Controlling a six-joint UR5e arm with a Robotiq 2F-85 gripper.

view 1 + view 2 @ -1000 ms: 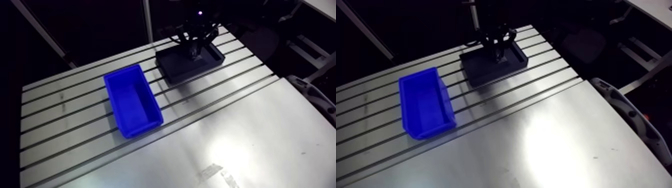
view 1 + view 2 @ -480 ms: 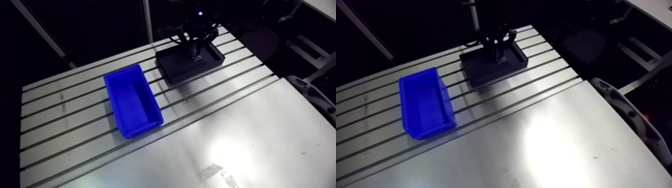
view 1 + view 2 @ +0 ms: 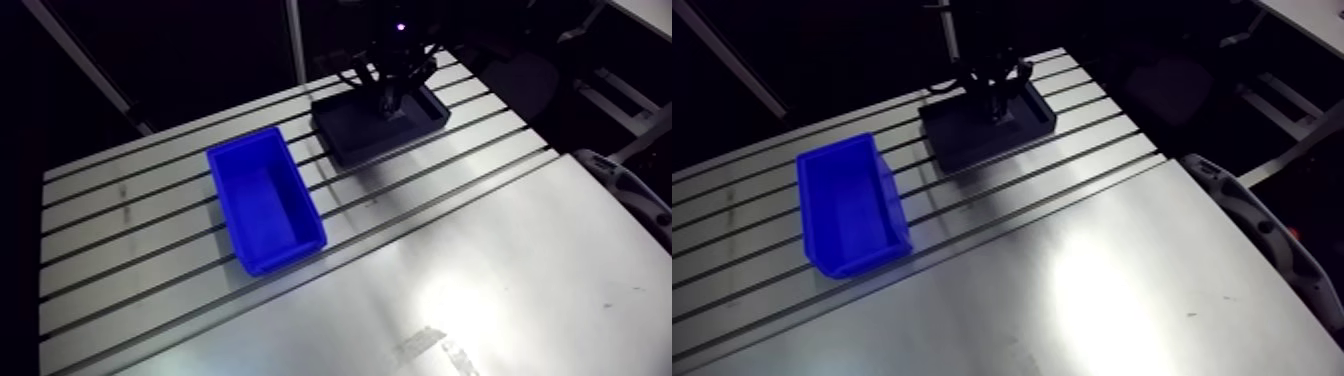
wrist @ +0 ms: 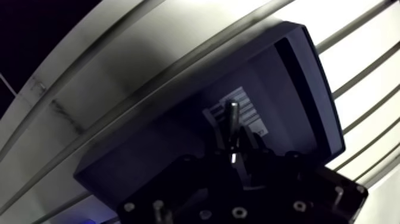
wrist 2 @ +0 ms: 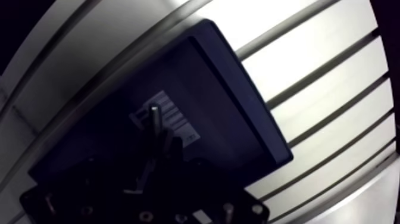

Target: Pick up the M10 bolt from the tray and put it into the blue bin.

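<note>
Arm view. The slotted aluminium tabletop [image 3: 130, 215] carries two containers on its grooved part. An open rectangular blue plastic bin [image 3: 265, 205] stands near the middle, and nothing shows inside it. A shallow rectangular black plastic tray [image 3: 352, 135] lies beside the bin, towards the far edge, with a strip of bare tabletop between them. My wrist comes down over the tray, and my jaws hang above its floor, on the side away from the bin.

Wrist view. My jaws stand narrow, closed on the short dull-grey metal M10 bolt [image 4: 231, 117]. The bolt is gripped at its upper part, so its head is hidden between the jaws. Its shank sticks straight out ahead of them, towards the tray floor. The free end of the shank shows in front of a white printed label [image 4: 245, 106] that lies flat on the floor of the tray. Part of the outline of the tray, with its raised walls, shows ahead of my jaws. I cannot tell whether the tip of the bolt touches the tray floor. The blue bin does not show clearly in this view.
</note>
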